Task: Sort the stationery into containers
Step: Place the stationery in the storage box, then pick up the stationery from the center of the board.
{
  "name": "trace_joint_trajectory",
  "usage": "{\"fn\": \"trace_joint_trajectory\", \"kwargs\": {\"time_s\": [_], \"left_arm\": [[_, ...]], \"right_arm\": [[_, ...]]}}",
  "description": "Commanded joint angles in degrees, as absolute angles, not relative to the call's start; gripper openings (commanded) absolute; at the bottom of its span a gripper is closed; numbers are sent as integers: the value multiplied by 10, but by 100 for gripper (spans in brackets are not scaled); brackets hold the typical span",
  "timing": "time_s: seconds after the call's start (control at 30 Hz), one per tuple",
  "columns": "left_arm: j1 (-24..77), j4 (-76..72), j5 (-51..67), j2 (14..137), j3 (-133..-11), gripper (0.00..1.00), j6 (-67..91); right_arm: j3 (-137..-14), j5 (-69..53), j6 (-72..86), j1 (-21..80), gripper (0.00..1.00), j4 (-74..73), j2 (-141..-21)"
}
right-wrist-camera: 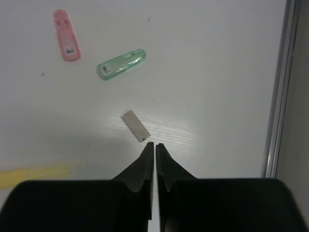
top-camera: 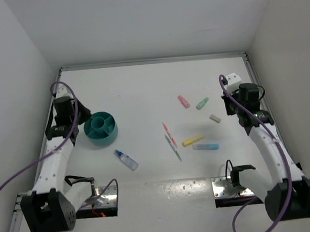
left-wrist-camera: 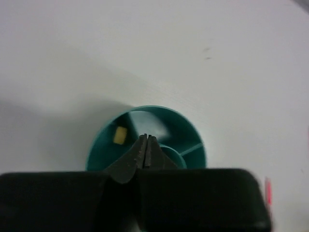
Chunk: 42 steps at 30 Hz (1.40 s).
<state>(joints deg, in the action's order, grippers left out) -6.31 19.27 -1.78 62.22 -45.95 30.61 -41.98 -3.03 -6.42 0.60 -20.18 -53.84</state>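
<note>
The round teal organiser (top-camera: 100,128) stands at the left; in the left wrist view (left-wrist-camera: 169,126) one compartment holds a small yellow piece (left-wrist-camera: 119,134). My left gripper (left-wrist-camera: 146,138) is shut and empty just above it. My right gripper (right-wrist-camera: 155,145) is shut and empty, its tips high above the table, short of a beige eraser (right-wrist-camera: 135,125), also seen from above (top-camera: 215,119). A pink marker (right-wrist-camera: 66,41) and a mint marker (right-wrist-camera: 120,64) lie beyond it. A yellow marker (top-camera: 193,140), a blue marker (top-camera: 206,146), thin pens (top-camera: 171,140) and a clear blue-capped bottle (top-camera: 126,159) lie mid-table.
A raised metal rail (right-wrist-camera: 279,87) runs along the table's right edge, close to my right gripper. White walls enclose the table on three sides. Metal base plates (top-camera: 231,186) sit at the near edge.
</note>
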Motion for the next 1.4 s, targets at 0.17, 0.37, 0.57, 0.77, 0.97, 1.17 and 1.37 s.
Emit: {"fn": "trace_joint_trajectory", "kwargs": {"time_s": [0.17,0.37,0.57,0.77,0.97,1.17,1.37], "left_arm": [[31,74,185,503,-406,84,221],[31,88,187,503,-411,86,221],[31,88,192,492,-411,86,226],[31,88,198,482,-411,86,231],[31,88,198,482,-411,86,231],[31,93,193,482,-411,86,231],[31,93,186,482,-411,86,231]], "right_arm": [[-535,3,-185,8,30,-277,-814],[-574,-78,-225,18,49,-299,-895],[-642,-98,-225,18,51,-322,-998],[-660,-93,-237,18,51,-330,-1050],[-655,-88,-243,18,51,-330,-1056],[-673,-82,-266,18,49,-343,-1093],[-697,-82,-277,18,40,-364,-1116]]}}
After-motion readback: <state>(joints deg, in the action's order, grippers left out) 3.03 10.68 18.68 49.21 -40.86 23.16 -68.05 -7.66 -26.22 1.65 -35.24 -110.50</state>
